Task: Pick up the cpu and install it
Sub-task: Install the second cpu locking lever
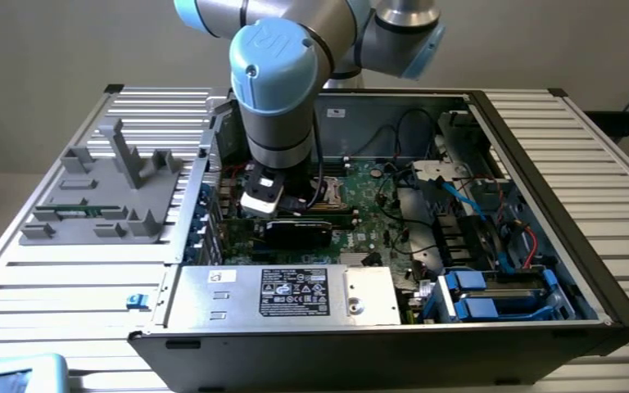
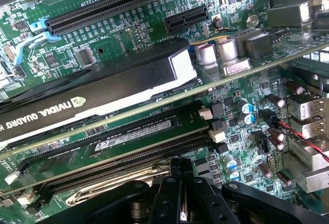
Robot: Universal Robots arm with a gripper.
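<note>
**A:** Closest to the wrist camera are the black jaws, pressed together tip to tip just above the board.

**B:** Gripping anything?

**A:** A thin bright sliver shows between the tips. That is not the cpu, the jaws hold nothing, and I can't place the cpu.

**B:** What lies just beyond them?

**A:** One metal lever, then one memory stick in its slot. Past that is one black card with a white end, standing on edge.

**B:** And beyond the card?

**A:** Two long black slots and one short slot. Two silver capacitors stand side by side near the card's white end. One red wire runs past the metal ports at the board's edge.

**B:** And from the exterior view?

**A:** One arm reaches straight down into one open case lying on the ribbed table. Its lower end is just beside that same card.

**B:** Anything else inside the case?

**A:** One silver box with a black label along the near wall. Two blue handles sit one behind the other, towards the exterior view's right.

**B:** Outside it?

**A:** One grey rack on the table at the exterior view's left — well apart from the arm.
</note>
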